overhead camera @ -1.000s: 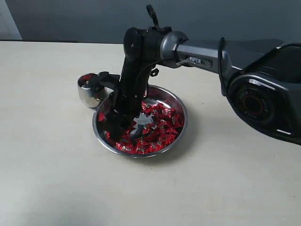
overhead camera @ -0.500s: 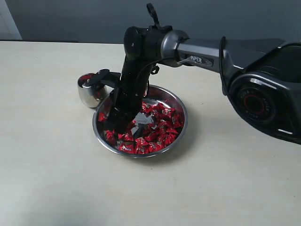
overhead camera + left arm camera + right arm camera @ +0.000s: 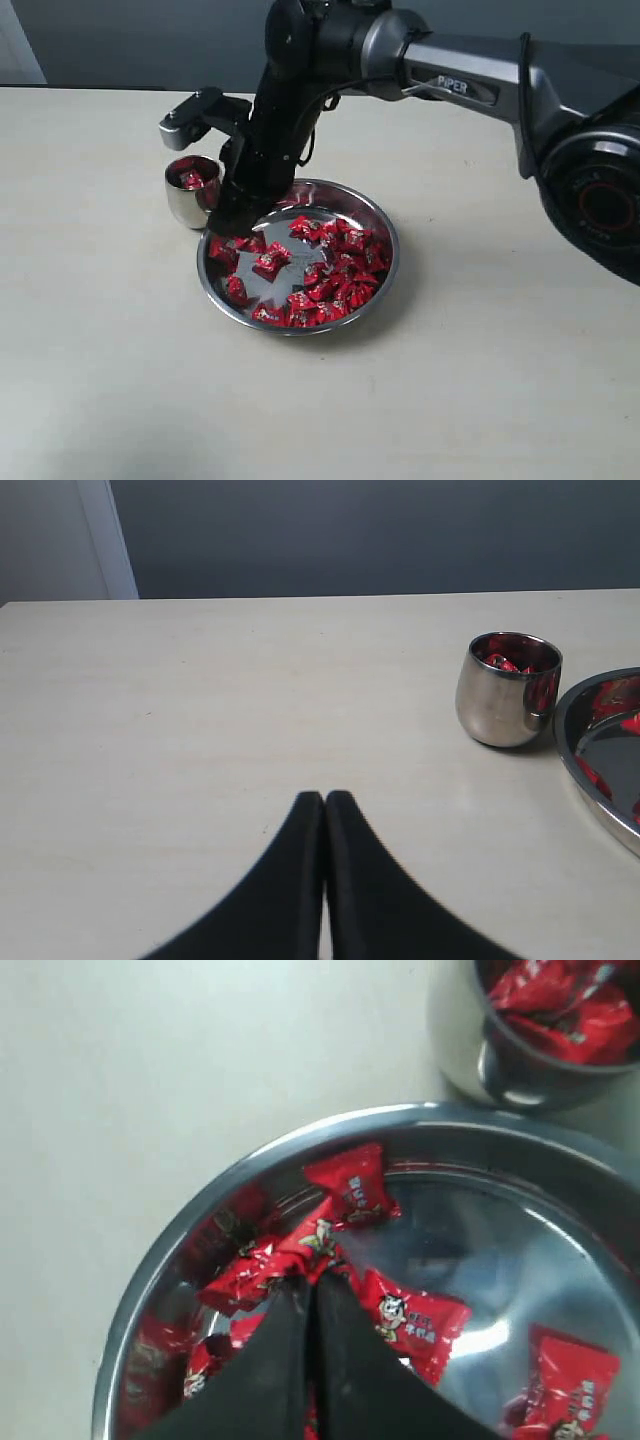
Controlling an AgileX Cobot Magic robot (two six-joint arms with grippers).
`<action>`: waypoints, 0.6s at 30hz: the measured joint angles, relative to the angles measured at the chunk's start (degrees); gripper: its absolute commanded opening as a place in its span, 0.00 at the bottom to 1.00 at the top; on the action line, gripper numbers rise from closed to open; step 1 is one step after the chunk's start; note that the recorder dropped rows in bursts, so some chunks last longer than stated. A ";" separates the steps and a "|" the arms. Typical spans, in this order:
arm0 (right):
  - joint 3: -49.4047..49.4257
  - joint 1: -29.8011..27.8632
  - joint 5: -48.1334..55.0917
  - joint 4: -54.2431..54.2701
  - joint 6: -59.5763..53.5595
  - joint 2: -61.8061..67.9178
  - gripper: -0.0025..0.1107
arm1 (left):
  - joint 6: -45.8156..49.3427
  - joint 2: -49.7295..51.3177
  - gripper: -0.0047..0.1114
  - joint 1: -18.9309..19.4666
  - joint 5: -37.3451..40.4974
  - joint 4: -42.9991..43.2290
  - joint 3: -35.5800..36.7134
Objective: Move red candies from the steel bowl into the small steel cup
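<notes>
The right pincer (image 3: 305, 1288) is pressed fully shut over the wide, shallow steel bowl (image 3: 388, 262), and one small red-wrapped candy (image 3: 322, 1243) seems caught at its tips. The other shiny red candies (image 3: 335, 275) lie in that bowl, and the small rounded steel cup (image 3: 188, 205), with a few inside, stands just beside the bowl's rim. This looks like the carry step: next, clear the rim, centre over the cup's mouth and open.

From my station I see a broad cream-coloured table (image 3: 110, 390) with a smooth matte top under soft, even light (only blurred shadows), backed by a dark blue-grey wall (image 3: 130, 45) with a pale white upright panel (image 3: 18, 45) at its left edge.
</notes>
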 measured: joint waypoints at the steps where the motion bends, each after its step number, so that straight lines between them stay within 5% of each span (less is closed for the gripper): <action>1: 0.00 0.00 -0.26 0.00 0.00 -0.36 0.02 | 0.00 0.00 0.04 0.00 0.00 0.00 0.00; 10: 0.00 0.00 -1.39 -6.13 0.12 -1.10 0.02 | 0.00 0.00 0.04 0.00 0.00 0.00 0.00; 18: 0.00 0.00 -1.90 -7.37 0.12 -1.10 0.33 | 0.00 0.00 0.04 0.00 0.00 0.00 0.00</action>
